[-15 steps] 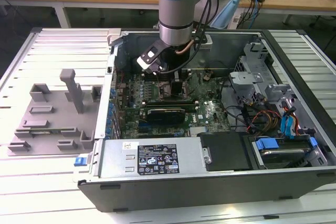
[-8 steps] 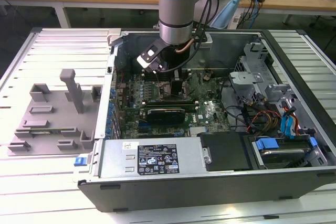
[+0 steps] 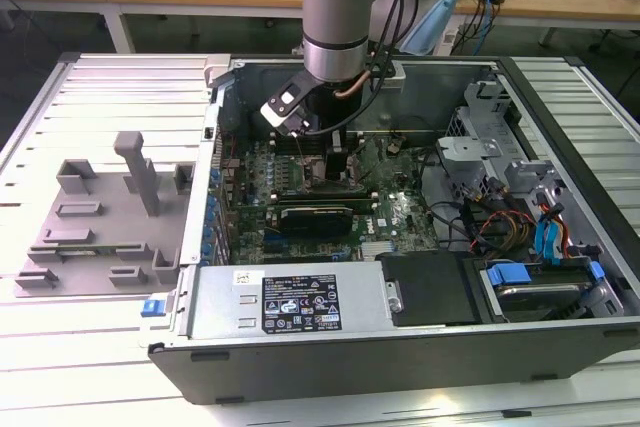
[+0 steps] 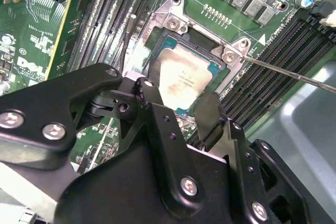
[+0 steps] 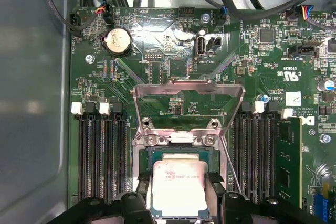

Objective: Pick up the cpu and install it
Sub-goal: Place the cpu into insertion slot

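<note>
Where the socket [image 5: 181, 149] lies open, the hand [image 5: 178, 182] grips the cpu [image 5: 177, 195].
Fingers [image 5: 144, 183] press two opposite edges.

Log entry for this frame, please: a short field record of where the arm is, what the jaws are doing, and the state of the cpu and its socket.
setting: open computer case; grey fixture tray beside it at the exterior view's left
arm: extends down into the case, over the motherboard
gripper: jaws closed on two opposite edges of the cpu
cpu: silvery top up, at the socket; cannot tell whether it is fully seated
load plate: raised open
</note>
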Controlling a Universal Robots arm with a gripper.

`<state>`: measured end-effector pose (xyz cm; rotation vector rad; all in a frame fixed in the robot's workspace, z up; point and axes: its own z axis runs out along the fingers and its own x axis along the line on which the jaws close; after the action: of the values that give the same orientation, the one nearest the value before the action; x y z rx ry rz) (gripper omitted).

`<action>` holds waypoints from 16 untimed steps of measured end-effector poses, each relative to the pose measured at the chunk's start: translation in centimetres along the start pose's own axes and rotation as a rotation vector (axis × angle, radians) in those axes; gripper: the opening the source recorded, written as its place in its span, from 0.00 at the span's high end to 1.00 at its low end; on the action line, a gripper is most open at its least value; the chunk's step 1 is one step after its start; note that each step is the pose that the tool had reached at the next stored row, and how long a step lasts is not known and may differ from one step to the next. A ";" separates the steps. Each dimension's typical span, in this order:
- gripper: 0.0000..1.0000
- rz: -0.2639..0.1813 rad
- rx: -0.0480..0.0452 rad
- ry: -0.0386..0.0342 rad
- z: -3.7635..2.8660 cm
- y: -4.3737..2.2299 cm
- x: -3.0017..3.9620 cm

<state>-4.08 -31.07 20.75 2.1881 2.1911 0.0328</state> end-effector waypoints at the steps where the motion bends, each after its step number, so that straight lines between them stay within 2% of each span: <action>1: 0.47 0.000 0.0000 0.0000 -0.01 0.00 0.00; 11: 0.47 0.000 0.0000 -0.0004 0.26 -0.01 0.01; 12: 0.47 0.000 0.0002 -0.0056 -0.12 0.01 0.07; 16: 0.47 0.000 0.0000 -0.0056 -0.34 0.02 0.07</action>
<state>-4.07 -30.99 21.09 2.1851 2.1886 0.0266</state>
